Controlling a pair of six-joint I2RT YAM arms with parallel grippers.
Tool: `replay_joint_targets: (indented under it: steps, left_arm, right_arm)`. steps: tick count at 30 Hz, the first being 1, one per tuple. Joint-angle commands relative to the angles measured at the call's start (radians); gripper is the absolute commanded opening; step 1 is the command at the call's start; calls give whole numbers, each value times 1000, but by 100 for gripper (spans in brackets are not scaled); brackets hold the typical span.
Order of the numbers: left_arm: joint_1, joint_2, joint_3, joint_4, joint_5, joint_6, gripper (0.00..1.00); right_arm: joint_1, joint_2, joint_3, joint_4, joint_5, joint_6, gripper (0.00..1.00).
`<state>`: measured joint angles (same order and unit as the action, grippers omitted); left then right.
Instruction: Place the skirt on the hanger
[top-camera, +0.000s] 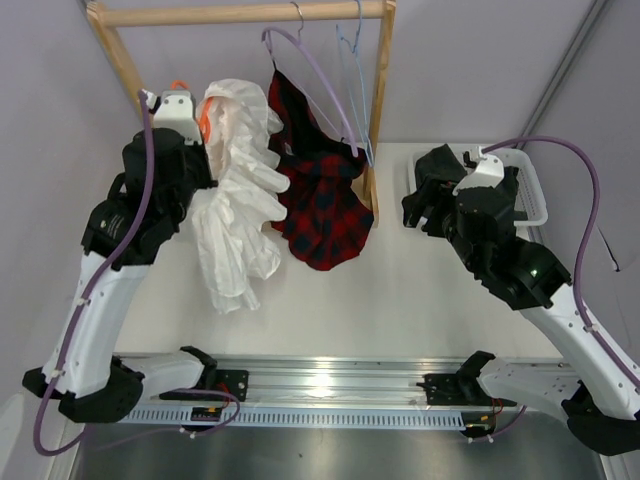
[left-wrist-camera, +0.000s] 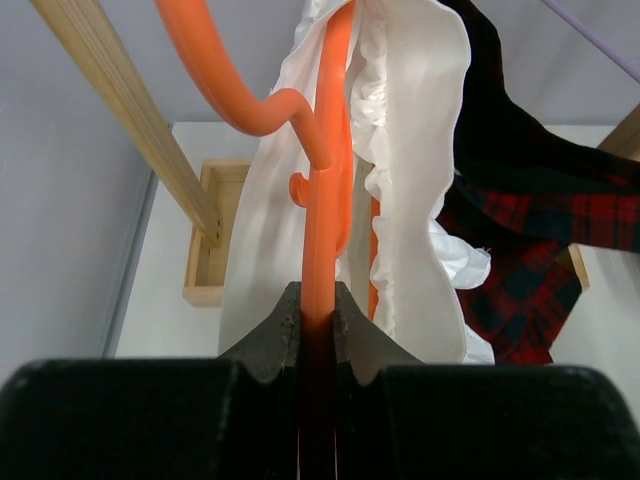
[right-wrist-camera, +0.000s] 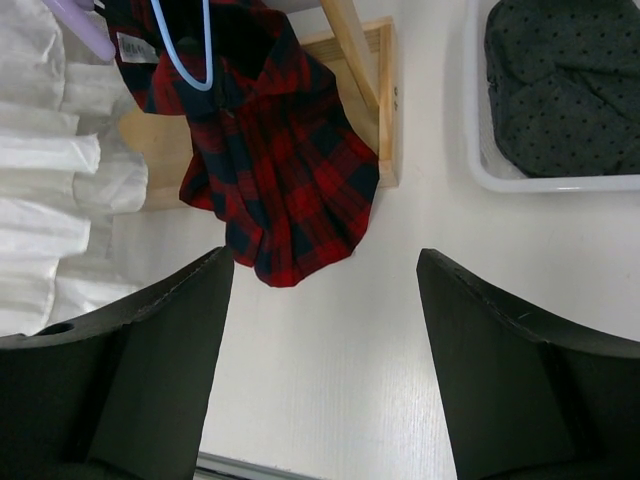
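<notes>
At the rack (top-camera: 240, 13), left gripper (left-wrist-camera: 318, 302) clamps hanger (left-wrist-camera: 328, 150) bearing the skirt (left-wrist-camera: 415, 120).

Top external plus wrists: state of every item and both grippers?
skirt, draped on the hanger, hanging down.
hanger, gripped by the left gripper; whether its hook is on the rail, cannot tell.
left gripper, shut on hanger.
right gripper, open, empty.
plaid garment, hanging on lilac hanger.
lilac hanger, loaded, on rail.
blue hanger, bare, on rail.
dark cloth, lying in basket.
</notes>
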<state>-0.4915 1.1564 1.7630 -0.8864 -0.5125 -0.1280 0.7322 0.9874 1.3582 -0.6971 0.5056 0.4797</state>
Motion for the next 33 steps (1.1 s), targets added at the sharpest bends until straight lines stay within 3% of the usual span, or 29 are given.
replay_joint_targets:
  steps: [1, 14, 21, 33]
  left_arm:
    - [79, 34, 61, 168, 141, 76, 0]
    - [396, 97, 41, 437, 575, 87, 0]
    - [424, 172, 104, 460, 585, 108, 0]
    - [441, 278, 125, 647, 557, 70, 0]
  right_arm:
    - [-19, 5, 28, 60, -45, -32, 79]
    - [-100, 56, -1, 215, -213, -79, 79]
    - [-142, 102, -1, 283, -309, -92, 79]
    - [-204, 169, 38, 324, -375, -105, 79]
